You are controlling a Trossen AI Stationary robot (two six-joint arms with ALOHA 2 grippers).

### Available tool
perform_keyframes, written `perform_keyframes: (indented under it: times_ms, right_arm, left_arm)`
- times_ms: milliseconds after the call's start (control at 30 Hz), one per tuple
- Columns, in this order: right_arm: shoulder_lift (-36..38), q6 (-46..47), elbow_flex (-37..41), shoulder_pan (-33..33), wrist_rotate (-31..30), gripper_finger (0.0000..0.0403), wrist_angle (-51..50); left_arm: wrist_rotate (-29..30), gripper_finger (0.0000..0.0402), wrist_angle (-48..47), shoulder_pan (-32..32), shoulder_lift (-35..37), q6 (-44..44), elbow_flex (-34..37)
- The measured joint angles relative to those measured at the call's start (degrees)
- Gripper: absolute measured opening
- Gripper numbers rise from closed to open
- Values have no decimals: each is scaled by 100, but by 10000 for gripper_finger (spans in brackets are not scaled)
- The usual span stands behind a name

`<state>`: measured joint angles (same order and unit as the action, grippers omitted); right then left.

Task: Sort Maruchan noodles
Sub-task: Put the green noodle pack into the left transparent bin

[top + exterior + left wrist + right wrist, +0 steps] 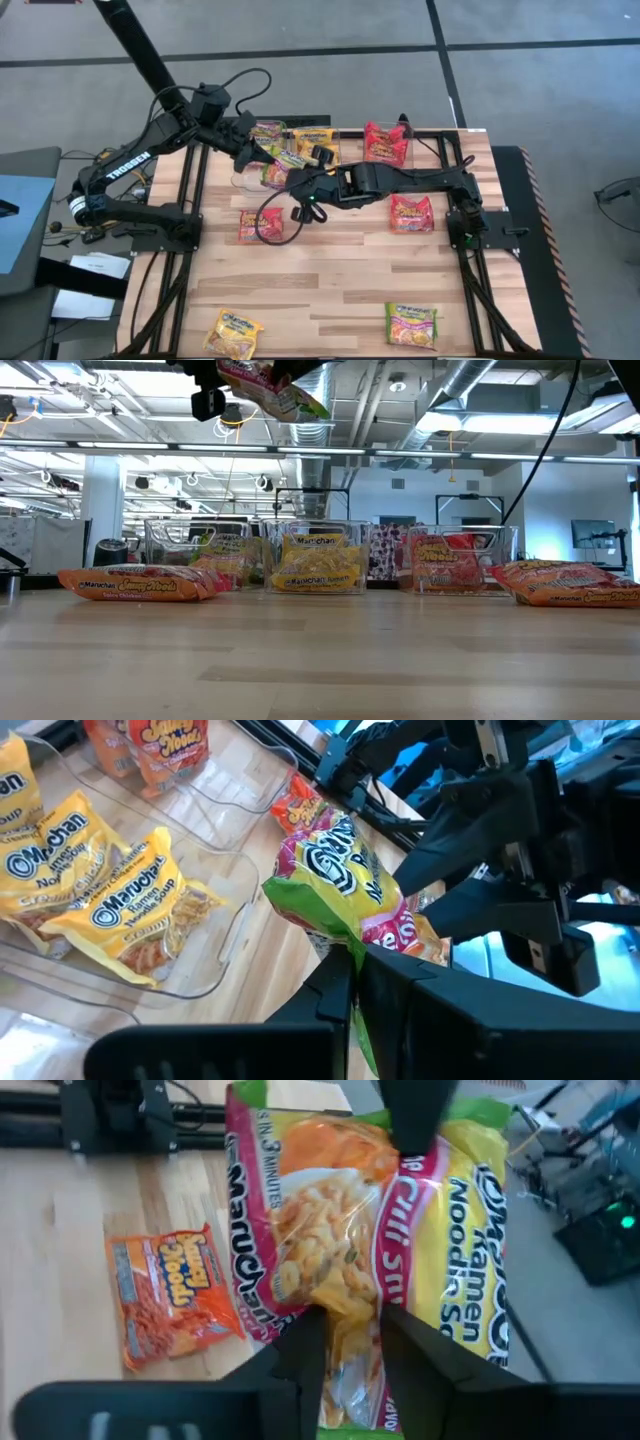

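Observation:
A green-and-pink Maruchan noodle packet [280, 167] hangs high above the table's far left part, between my two grippers. My left gripper [352, 982] is shut on one end of it. My right gripper [352, 1365] is open, its fingers standing on either side of the packet's opposite end [352, 1380]. In the low view the packet [275, 390] shows at the top, far above the wood. Other packets lie flat on the table: red-orange ones [260, 225] [411, 213], a yellow one [232, 333] and a green-and-pink one [412, 324]. My left gripper pinches the packet's green sealed edge [335, 925] between its two fingers. The packet sticks out beyond the fingertips, crumpled, lifted clear of the table. My right gripper has the packet's other end in the gap between its fingers [300, 1350]; whether they touch it I cannot tell.
Three clear bins stand in a row along the far edge: one with green-and-pink packets [266, 133], one with yellow packets [316, 140], one with red packets [385, 145]. The bin with yellow packets [100, 900] lies just below the held packet. Bare wood shows at the table's middle and near side [330, 270].

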<state>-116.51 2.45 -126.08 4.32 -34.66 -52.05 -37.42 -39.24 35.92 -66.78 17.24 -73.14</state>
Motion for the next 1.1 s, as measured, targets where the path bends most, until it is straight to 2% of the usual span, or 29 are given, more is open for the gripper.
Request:
perform_keyframes:
  times_ms: [233,500,600,800,1100]
  right_arm:
    - [0,76,-44,42,-72,167,66]
    - [9,17,-524,-20,-151,162,36]
    - [11,-299,-674,-116,-177,162,3]
    - [35,-1110,-906,-404,-177,162,-41]
    - [213,-1500,-897,-1080,-173,162,-351]
  left_arm:
    - [23,0,-4,177,11,-188,4]
    - [51,0,-44,626,13,-463,7]
    - [104,0,-39,742,13,-541,7]
    - [432,0,-44,1007,15,-565,7]
    - [1137,0,-389,1467,17,-1085,40]
